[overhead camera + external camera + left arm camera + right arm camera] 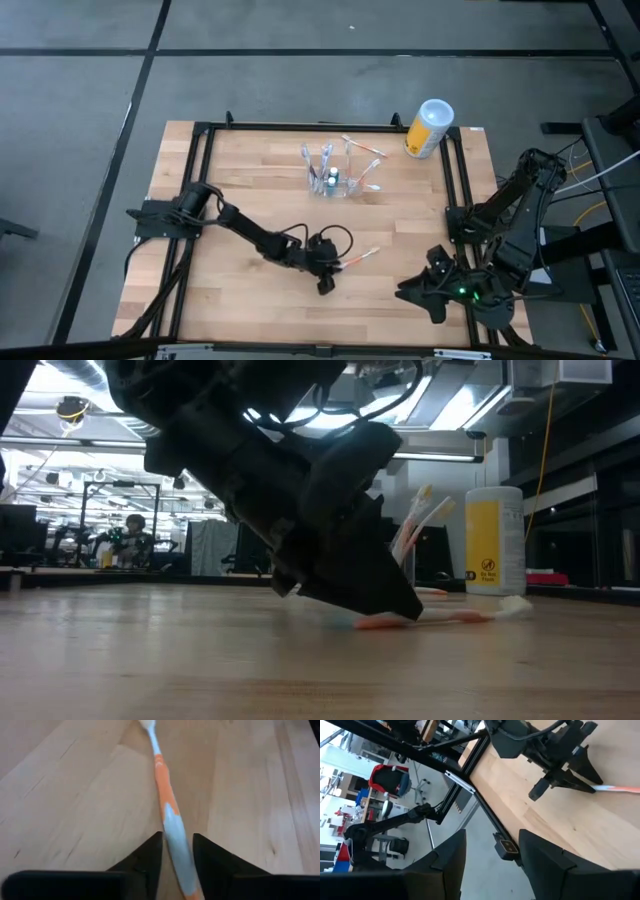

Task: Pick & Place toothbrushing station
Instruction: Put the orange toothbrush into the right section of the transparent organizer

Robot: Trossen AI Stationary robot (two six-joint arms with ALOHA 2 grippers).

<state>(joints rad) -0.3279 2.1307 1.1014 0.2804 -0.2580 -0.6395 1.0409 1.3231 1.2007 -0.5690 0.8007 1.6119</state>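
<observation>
- Two arms work over a wooden table [250,200] ringed by a black rail frame [200,180]; most of the wood on the 9 o'clock side and along the 6 o'clock edge lies bare.
- Toward 12 o'clock of the table's middle stands the toothbrushing station [335,178], a clear holder with several brushes leaning in its cups; a yellow canister [428,128] with a white lid stands well apart from it near the 1 o'clock corner.
- Left claw [326,283] is down at the table a little toward 6 o'clock of centre, its fingers [145,865] partly open, one on each side of the handle of an orange and pale blue toothbrush [360,257] that lies flat on the wood; whether they press on it I cannot tell.
- Right claw [412,292] hangs near the 5 o'clock corner at the table's edge, fingers partly open with nothing between them.
</observation>
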